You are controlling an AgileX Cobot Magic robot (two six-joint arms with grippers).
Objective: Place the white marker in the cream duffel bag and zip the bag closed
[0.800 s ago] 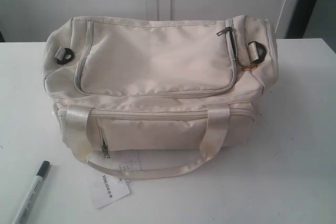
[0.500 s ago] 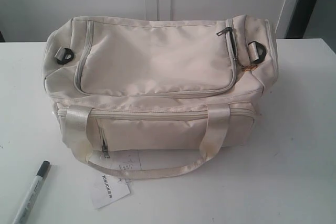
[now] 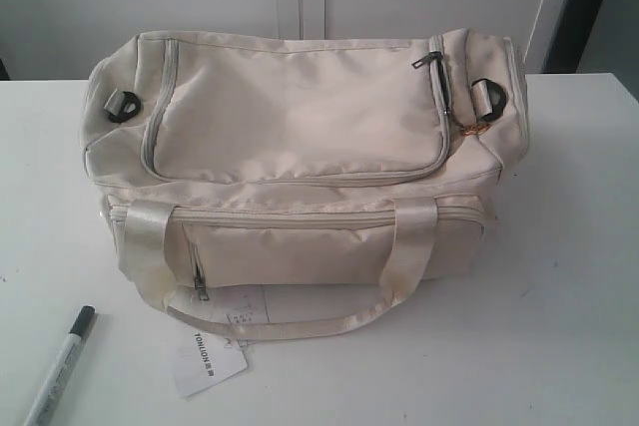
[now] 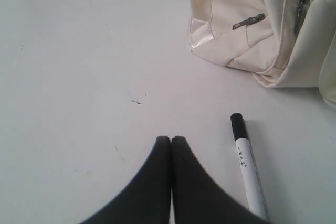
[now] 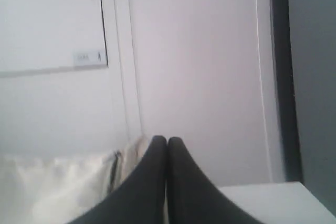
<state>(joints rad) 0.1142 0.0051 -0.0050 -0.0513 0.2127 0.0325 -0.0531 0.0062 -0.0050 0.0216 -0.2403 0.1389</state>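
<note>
1. A white table (image 3: 559, 276) stands before a pale wall with vertical panel lines; a dark upright strip runs at the far right of the exterior view.
2. The bag (image 3: 300, 137) sits on the middle of the table, cream and shiny, its long side toward the camera.
3. Its top flap and its front pocket zip both look closed; a small zip pull hangs on the front at the left.
4. Black strap rings show at both ends of the bag.
5. A cream handle (image 3: 290, 326) loops down from the front onto the table.
6. A white paper tag (image 3: 208, 358) lies on the table just below the handle, near the bag's front left.
7. The marker (image 3: 60, 366) lies flat on the table at the near left corner, apart from the bag, dark cap pointing toward it.
8. The left gripper (image 4: 170, 139) hangs over bare table, jaws pressed together and empty, the marker just beside it.
9. The right gripper (image 5: 167, 139) is likewise pressed together and empty, aimed at the wall, with the bag's edge beside it.
</note>
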